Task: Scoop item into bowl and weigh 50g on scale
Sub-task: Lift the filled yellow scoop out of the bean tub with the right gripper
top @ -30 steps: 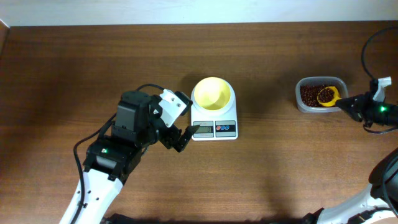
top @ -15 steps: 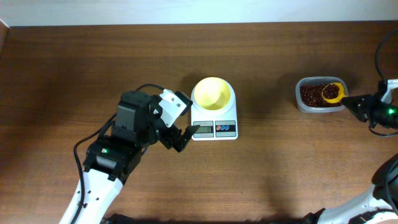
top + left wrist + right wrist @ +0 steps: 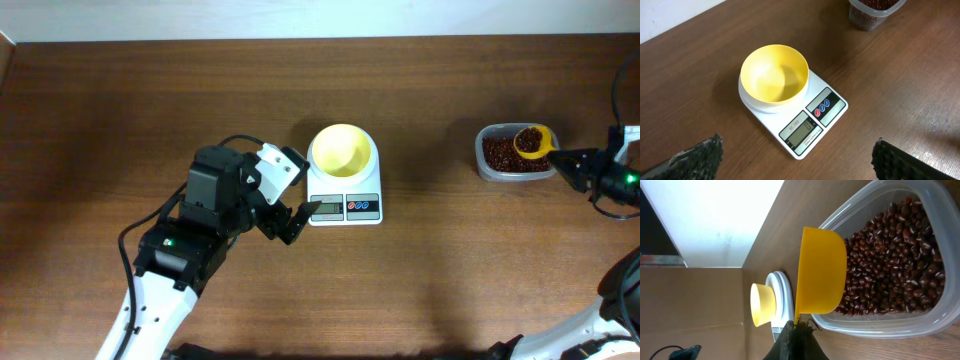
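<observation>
The pale yellow bowl point(image 3: 342, 150) stands empty on the white scale point(image 3: 345, 208) at mid table. In the left wrist view the bowl point(image 3: 774, 74) and the scale point(image 3: 812, 120) lie just ahead of my open left gripper point(image 3: 796, 146), which holds nothing. That left gripper point(image 3: 290, 195) sits beside the scale's left edge. At the far right, red-brown beans point(image 3: 497, 152) fill a clear container point(image 3: 485, 170). My right gripper point(image 3: 572, 162) is shut on the handle of a yellow scoop point(image 3: 532, 140) with beans in it, over the container's right side. In the right wrist view the scoop point(image 3: 821, 270) hangs above the beans point(image 3: 890, 255).
The clear container point(image 3: 900, 325) sits close to the table's right edge, with my right arm's cables beyond it. A pale wall runs along the table's far edge. Bare wood point(image 3: 430, 260) lies between the scale and the container.
My right gripper has lifted the scoop a little higher over the container's right side. The left arm has stayed still.
</observation>
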